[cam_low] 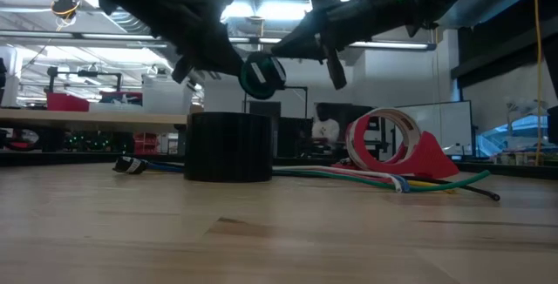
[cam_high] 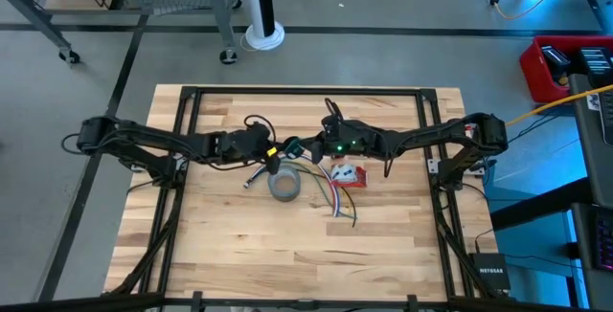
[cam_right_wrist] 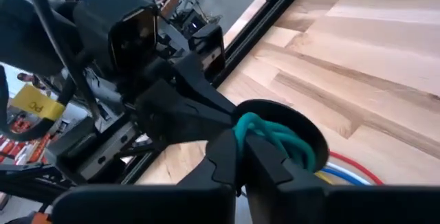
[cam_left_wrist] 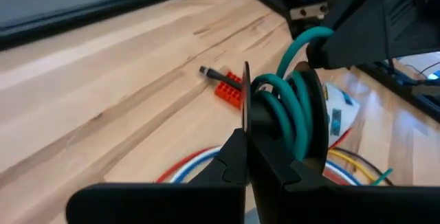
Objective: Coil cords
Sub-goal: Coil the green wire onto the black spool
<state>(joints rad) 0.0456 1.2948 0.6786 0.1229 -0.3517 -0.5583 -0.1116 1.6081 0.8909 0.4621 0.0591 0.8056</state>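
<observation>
The cord is wound on a small black spool (cam_high: 292, 147), held in the air between my two grippers above the middle of the table. In the low view the spool (cam_low: 261, 75) hangs clear above the grey tape roll (cam_low: 228, 147). My left gripper (cam_high: 281, 149) comes at it from the table's left and is shut on it. My right gripper (cam_high: 305, 146) comes from the right and is shut on the cord. The cord's end plugs do not show. My left gripper (cam_left_wrist: 275, 131) pinches the edge of the black spool between its two fingers. The fingers come about level from the table's left. The spool is lifted clear of the table and stands on edge. My right gripper (cam_right_wrist: 249, 148) pinches a single strand of the green cord between its two fingers, on the side away from my left gripper (cam_right_wrist: 172, 107). The fingers come about level from the table's right. The spool is clear of the table.
The grey tape roll (cam_high: 284, 186) stands just nearer than the grippers. A red tape dispenser (cam_high: 347, 175) with white tape is to its right. Loose coloured cables (cam_high: 330, 195) lie between them and toward the near side. A dark cable end (cam_high: 252, 180) lies left of the roll.
</observation>
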